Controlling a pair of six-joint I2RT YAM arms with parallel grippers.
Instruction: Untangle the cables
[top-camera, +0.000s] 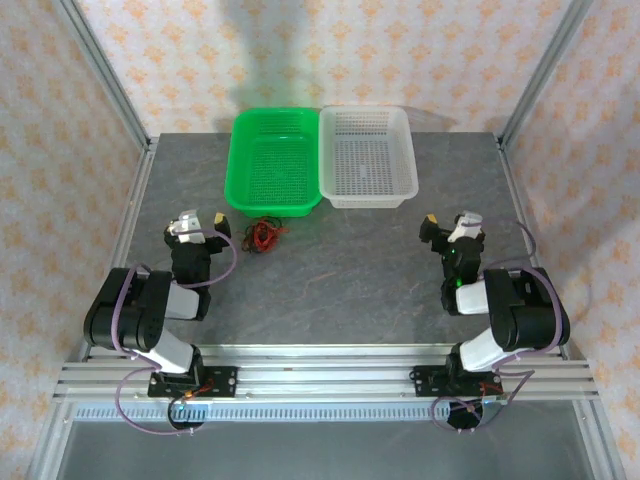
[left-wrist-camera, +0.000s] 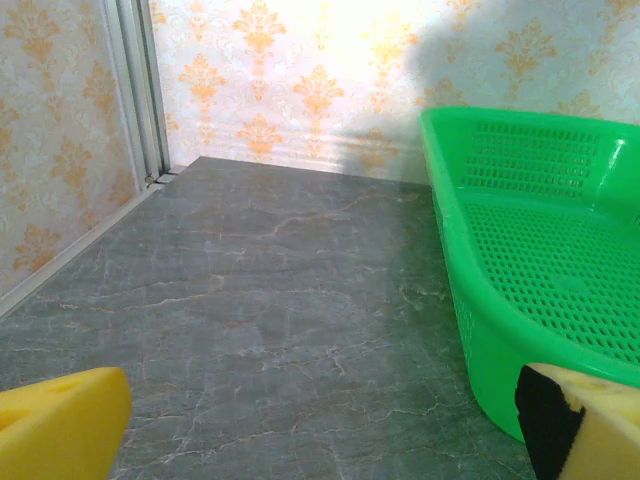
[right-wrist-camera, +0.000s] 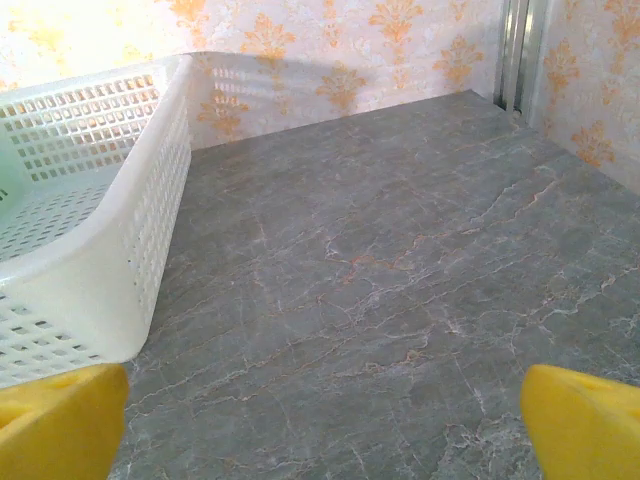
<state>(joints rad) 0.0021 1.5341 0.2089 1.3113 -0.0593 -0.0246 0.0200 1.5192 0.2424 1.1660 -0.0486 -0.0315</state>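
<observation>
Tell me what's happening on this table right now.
Nothing is being handled yet. A small tangle of red and black cables lies on the table just in front of the green basket, with a white basket beside it. The left arm and right arm sit back near their bases, jaws open and empty, the left one closer to the tangle.

You see a grey marbled counter enclosed by walls papered cream with orange damask, aluminium posts at the corners, and a soft shadow on the back wall.
</observation>
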